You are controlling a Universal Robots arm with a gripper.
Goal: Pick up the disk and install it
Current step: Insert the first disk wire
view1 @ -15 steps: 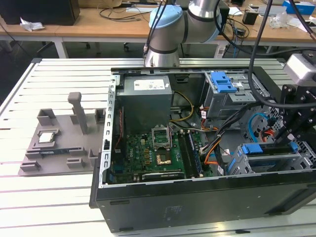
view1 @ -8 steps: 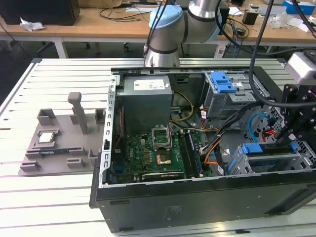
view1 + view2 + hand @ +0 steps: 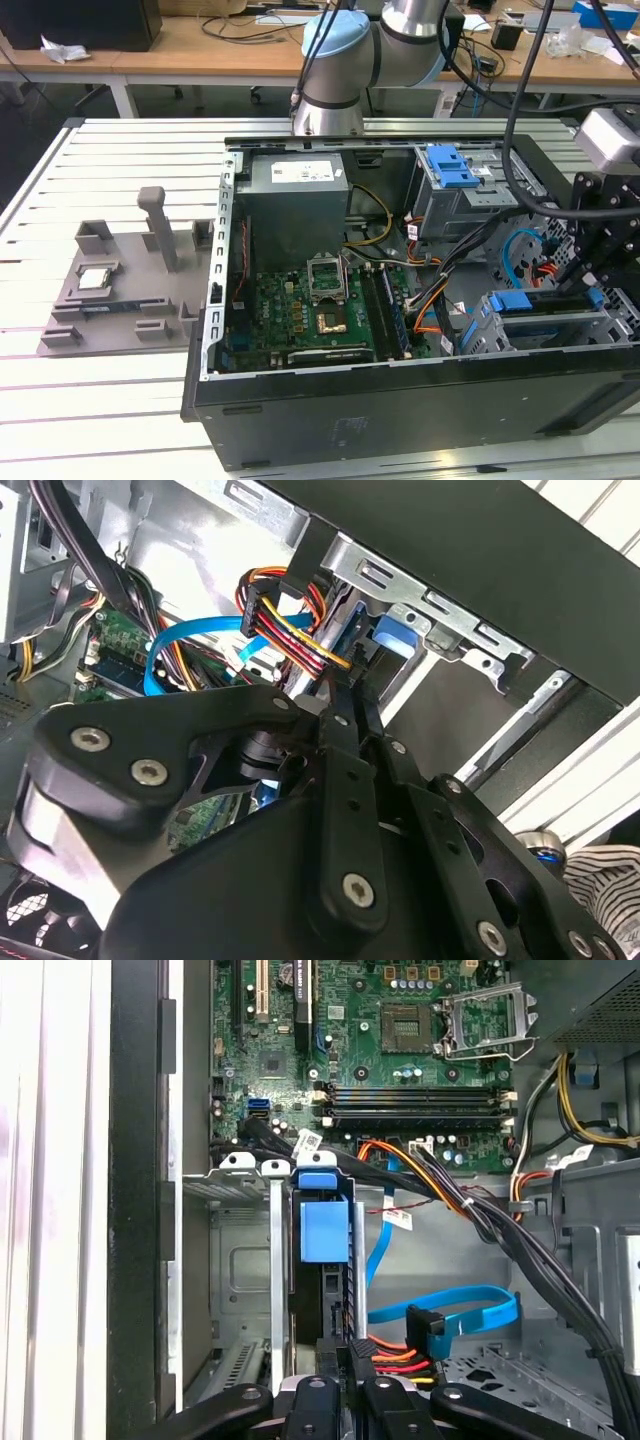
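— Where the open computer case lies on the slatted tabletop, where is the disk?

— At the right of the exterior view, the disk stands on edge in the grey drive cage at the case's lower right corner, its blue carrier rails showing. In the first wrist view its blue tab sits at the frame's centre.

— And the tool?

— The tool reaches down at the disk's rear end, its black fingers close on either side of that edge. Whether they pinch it, I cannot tell.

— Anything nearby?

— A blue data cable and an orange-red power lead lie just beside the tool. The green motherboard fills the case's middle.
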